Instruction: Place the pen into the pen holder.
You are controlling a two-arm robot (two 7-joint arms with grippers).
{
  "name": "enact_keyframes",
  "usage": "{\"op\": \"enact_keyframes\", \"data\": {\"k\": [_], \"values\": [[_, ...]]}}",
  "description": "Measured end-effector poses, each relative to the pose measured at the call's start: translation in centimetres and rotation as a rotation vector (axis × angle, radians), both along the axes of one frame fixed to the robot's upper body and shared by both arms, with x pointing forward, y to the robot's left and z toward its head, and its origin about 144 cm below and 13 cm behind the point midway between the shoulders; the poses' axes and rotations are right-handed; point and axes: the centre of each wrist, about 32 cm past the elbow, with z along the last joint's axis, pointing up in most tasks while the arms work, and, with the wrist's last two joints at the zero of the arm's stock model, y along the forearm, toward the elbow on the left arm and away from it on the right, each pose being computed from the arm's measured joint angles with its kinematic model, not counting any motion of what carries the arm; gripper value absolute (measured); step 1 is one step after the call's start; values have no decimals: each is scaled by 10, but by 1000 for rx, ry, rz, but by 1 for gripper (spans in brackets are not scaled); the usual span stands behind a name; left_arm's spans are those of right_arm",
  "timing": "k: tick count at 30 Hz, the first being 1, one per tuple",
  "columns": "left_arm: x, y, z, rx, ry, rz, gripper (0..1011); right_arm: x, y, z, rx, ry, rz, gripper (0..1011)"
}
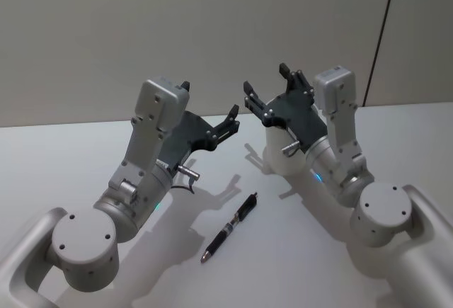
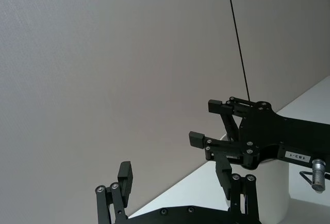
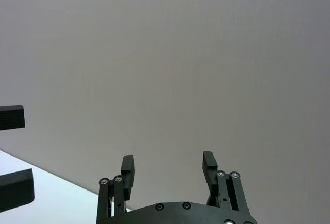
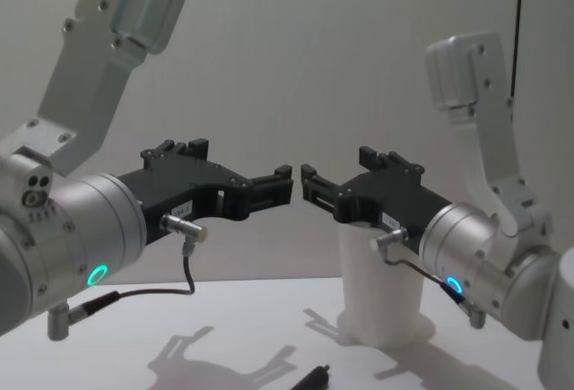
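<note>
The pen (image 1: 228,228) lies flat on the white worktop (image 1: 71,152), nearest the robot, roughly midway between the two arms, slanting from near-left to far-right with nothing touching it. Beyond it, both arms are raised above the worktop with their tips turned toward each other. The left gripper (image 1: 209,100) hangs in the air with its jaws spread and empty. The right gripper (image 1: 267,78) faces it just apart, its jaws likewise released and holding nothing. The pen holder (image 4: 381,300) stands upright on the worktop under and behind the right gripper, well apart from the pen. A plain wall (image 1: 212,25) rises behind.
</note>
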Motion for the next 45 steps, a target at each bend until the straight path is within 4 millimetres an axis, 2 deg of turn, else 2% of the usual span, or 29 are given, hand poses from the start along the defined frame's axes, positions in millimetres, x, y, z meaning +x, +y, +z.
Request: {"op": "enact_keyframes", "data": {"k": [8, 28, 36, 45], "values": [[0, 0, 0, 0, 0, 0, 1003, -1, -1, 6, 26, -4, 10, 999], [0, 0, 0, 0, 0, 0, 1003, -20, -7, 40, 152, 11, 32, 1002], [0, 0, 0, 0, 0, 0, 1003, -23, -10, 40, 155, 17, 26, 1001], [0, 0, 0, 0, 0, 0, 1003, -39, -30, 35, 148, 52, -19, 1002]]}}
